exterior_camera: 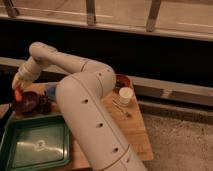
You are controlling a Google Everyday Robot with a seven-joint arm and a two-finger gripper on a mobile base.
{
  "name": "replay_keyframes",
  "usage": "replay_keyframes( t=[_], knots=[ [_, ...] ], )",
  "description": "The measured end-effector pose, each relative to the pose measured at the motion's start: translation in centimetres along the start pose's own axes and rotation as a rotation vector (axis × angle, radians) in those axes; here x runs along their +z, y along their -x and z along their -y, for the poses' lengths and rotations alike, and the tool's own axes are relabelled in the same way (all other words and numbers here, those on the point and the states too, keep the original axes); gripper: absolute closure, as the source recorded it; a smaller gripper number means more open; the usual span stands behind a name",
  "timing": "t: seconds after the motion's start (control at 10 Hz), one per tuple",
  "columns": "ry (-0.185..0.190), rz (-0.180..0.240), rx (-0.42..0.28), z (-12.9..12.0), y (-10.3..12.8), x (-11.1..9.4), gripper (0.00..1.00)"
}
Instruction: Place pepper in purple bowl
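Wooden counter (127,127) in a dim room with a dark wall and metal railings behind it, so not much light to work with. Your gripper (18,89) is way out at the far left, hanging right over the purple bowl (26,101), and the pepper (18,95) shows as a small orange-red bit at its tip, well above the bowl's rim. Honestly I cannot tell how wide the fingers are, or if they're actually pinching the pepper or have just let it go. The arm being stretched that far across makes sense, since the bowl sits at the counter's left edge, just behind the green tray (35,145). Off to the right you've got an orange-brown bowl (122,80) and a small white cup (125,95), well away from the action. I'd say you're basically at the drop: pepper high over the bowl.
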Motion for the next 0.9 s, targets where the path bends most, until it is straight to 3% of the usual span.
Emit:
replay_keyframes(
  t=[0.2,0.3,0.9],
  knots=[
    [-0.024,0.013,0.007,0.4,0.4,-0.2,0.26],
    [-0.036,0.017,0.008,0.5,0.7,-0.4,0.21],
    [-0.043,0.012,0.021,1.1,1.1,0.2,0.2]
  ],
)
